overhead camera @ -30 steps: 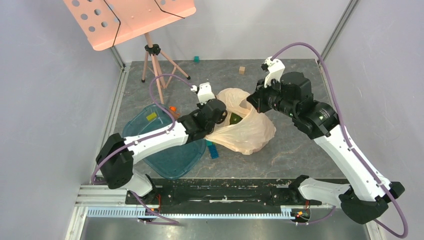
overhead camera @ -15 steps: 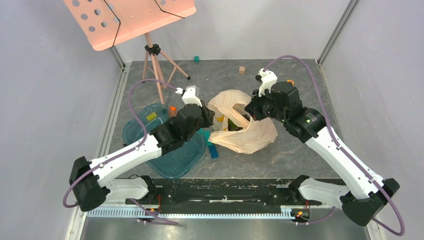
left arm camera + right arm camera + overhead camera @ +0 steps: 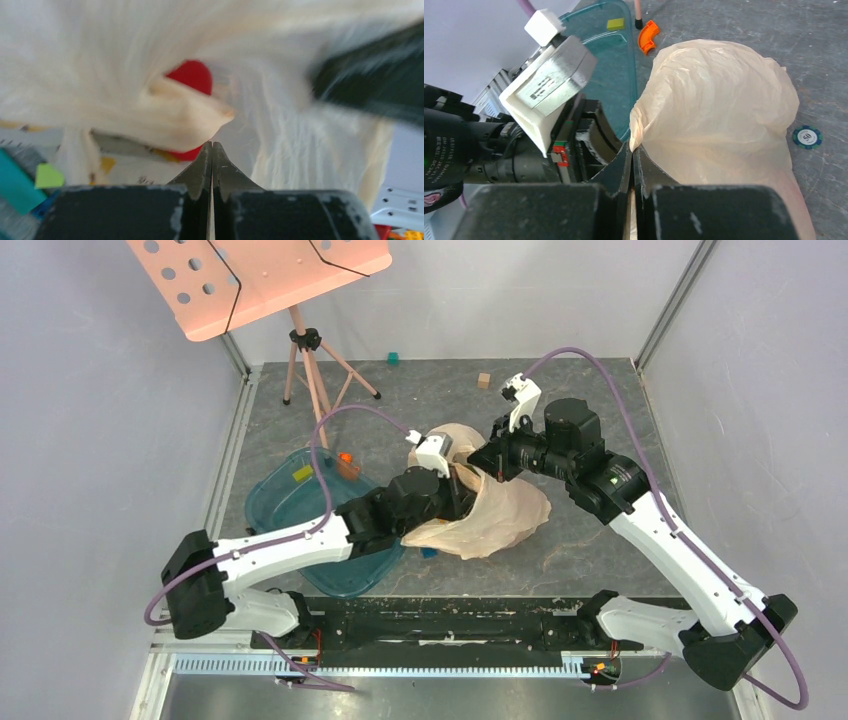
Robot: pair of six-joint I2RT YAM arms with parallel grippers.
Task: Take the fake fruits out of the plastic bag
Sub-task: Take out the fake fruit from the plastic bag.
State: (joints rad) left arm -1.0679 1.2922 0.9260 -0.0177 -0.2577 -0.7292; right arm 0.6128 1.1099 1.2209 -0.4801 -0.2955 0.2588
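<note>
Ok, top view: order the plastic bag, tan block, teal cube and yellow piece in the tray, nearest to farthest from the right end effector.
1. plastic bag, pinched in the right end effector itself.
2. tan block, straight behind it.
3. teal cube, back and to the left.
4. yellow piece, far left, in the tray.

The left gripper (image 3: 462,502) has advanced right from beside the teal translucent tray (image 3: 290,510) into the mouth of the crinkly peach-beige plastic bag (image 3: 515,505). It now covers the opening, where dark contents showed half a second ago. The right gripper (image 3: 480,461) has shifted slightly left. The bag's near side has spread closer to the arm bases.
</note>
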